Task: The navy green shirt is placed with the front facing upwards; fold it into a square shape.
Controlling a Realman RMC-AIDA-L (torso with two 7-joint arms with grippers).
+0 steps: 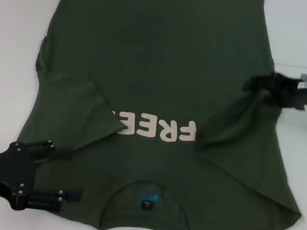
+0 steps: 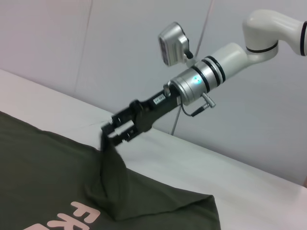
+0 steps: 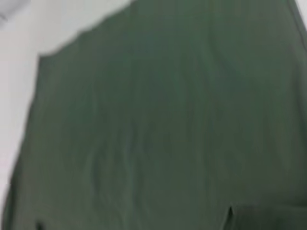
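The shirt (image 1: 163, 93) lies front-up on the white table (image 1: 10, 22), folded sleeves hiding part of its lettering. The right gripper (image 1: 261, 85) pinches one lifted sleeve; the left gripper (image 1: 71, 173) gapes nearby.

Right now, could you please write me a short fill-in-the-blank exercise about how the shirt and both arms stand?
1. The right end effector is shut on the shirt's ____.
2. The left end effector hovers with its fingers ____.
3. The cream lettering on the navy green shirt reads ____.
4. The white table lies ____ the shirt.

Missing words: sleeve; open; FREE; under
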